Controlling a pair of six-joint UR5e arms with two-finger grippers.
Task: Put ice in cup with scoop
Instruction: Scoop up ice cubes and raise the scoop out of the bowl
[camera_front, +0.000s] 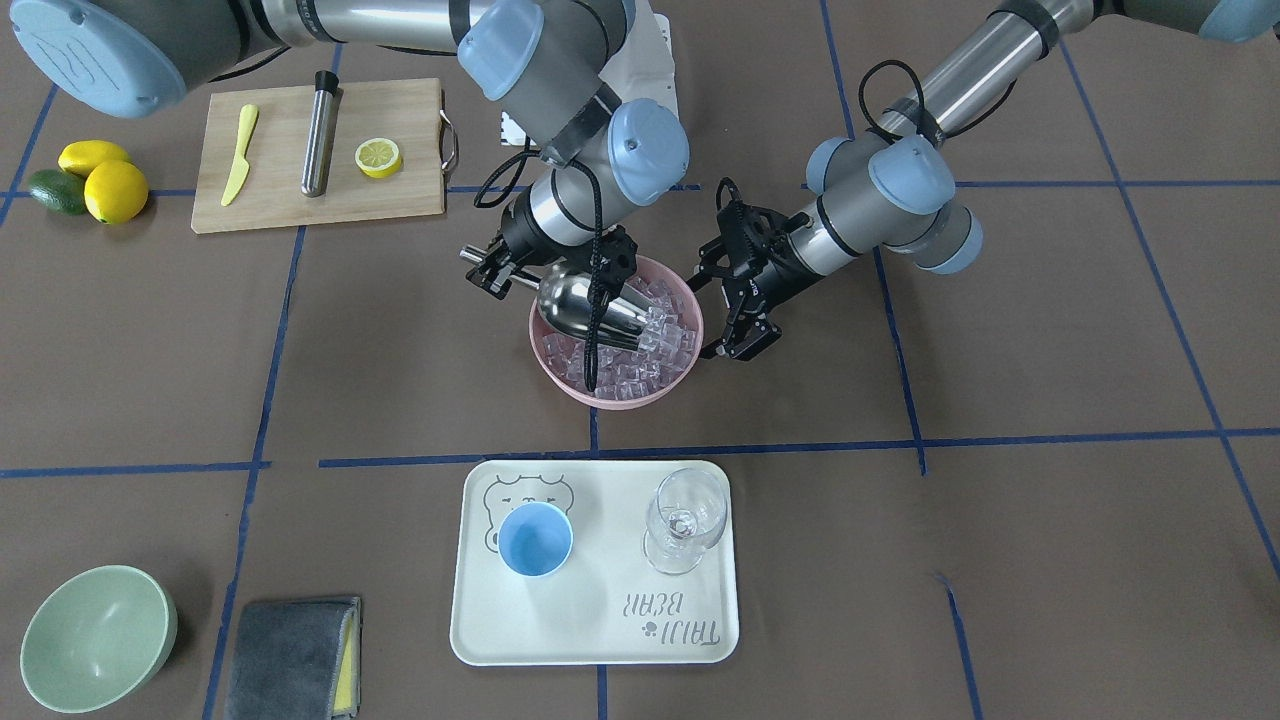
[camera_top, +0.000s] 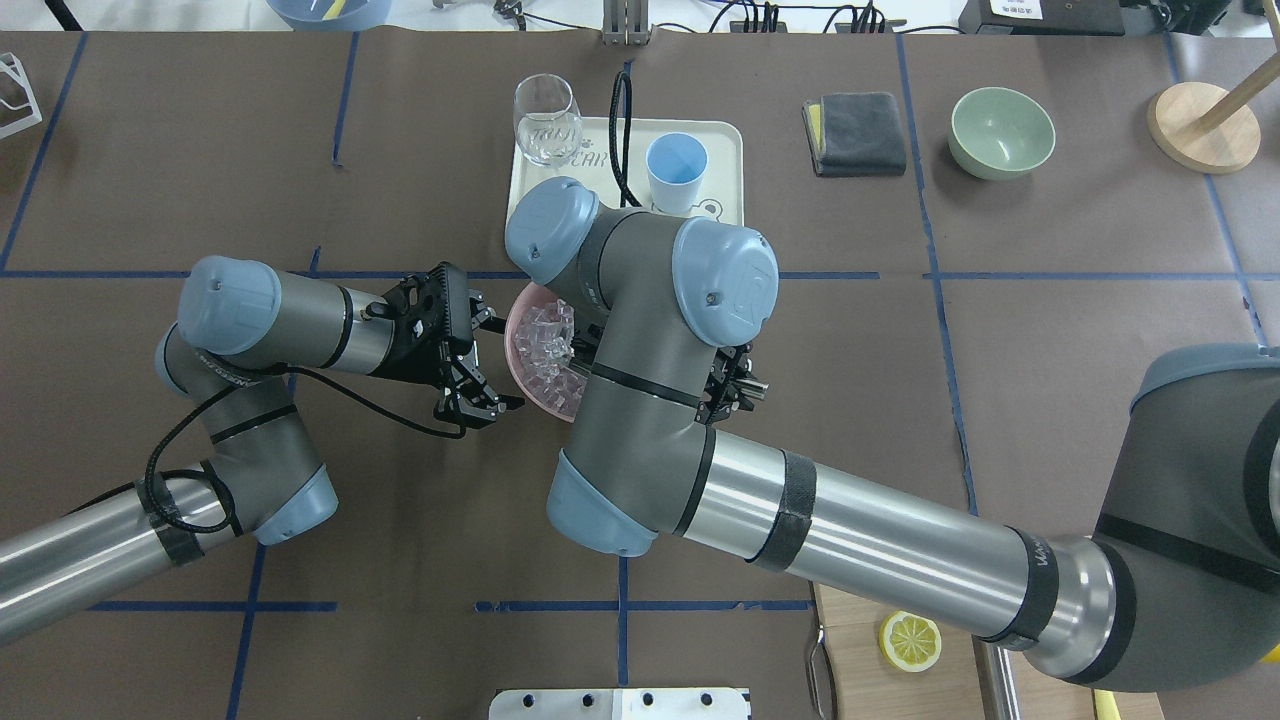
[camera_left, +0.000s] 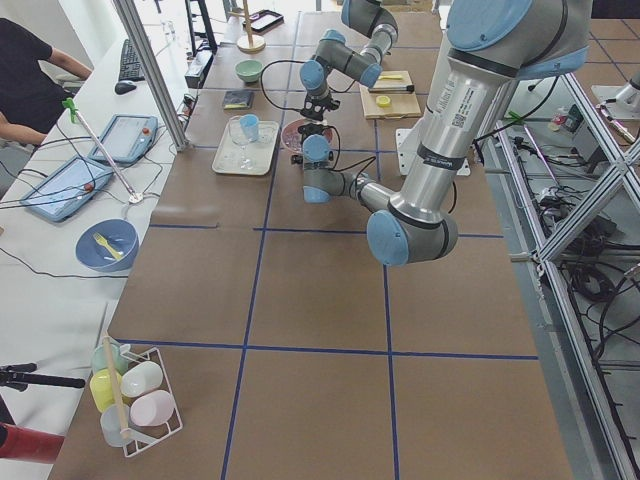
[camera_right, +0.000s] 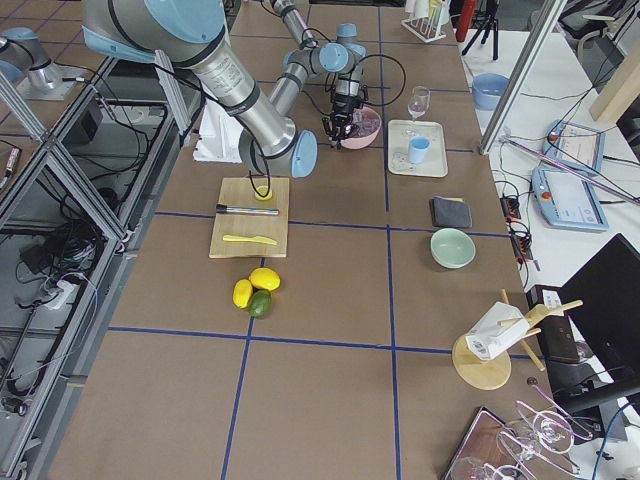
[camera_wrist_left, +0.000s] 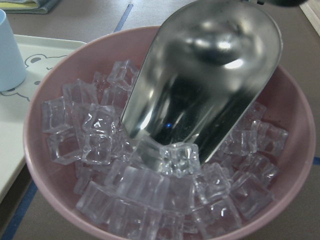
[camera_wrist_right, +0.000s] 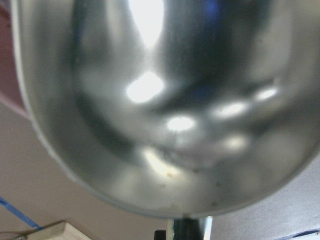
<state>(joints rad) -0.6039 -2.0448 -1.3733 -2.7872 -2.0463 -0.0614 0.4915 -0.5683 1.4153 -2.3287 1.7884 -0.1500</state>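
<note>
The right gripper (camera_front: 497, 272) is closed on the thin rod handle of the scoop (camera_front: 585, 305), just outside the rim of the pink bowl (camera_front: 600, 395). From this gripper the scoop reaches over the rim and slopes down, so its open front edge sits low among the ice (camera_front: 660, 340). The wrist view of the other arm shows one cube lying right at that front edge. The scoop is shiny steel, smooth and rounded like a trough. The ice is clear, glassy cubes, heaped close together in the bowl. The bowl looks like smooth plastic with a round, even rim.

The left gripper (camera_front: 735, 318) stands just beside the opposite side of the rim. Its fingers are spread apart with nothing between them. I cannot tell if they touch the bowl.

The cup (camera_front: 535, 540) is well apart from the right gripper, out in front of it and slightly to its left, past the bowl. It is small, round, light blue and upright. It stands on a pale tray (camera_front: 600, 620) with rounded corners, and a clear stemmed glass (camera_front: 685, 520) is further to the left on the same tray. Between the bowl's edge and the tray's near edge there is a bare strip of brown table (camera_front: 400, 400), crossed by a blue tape line (camera_front: 760, 445).
</note>
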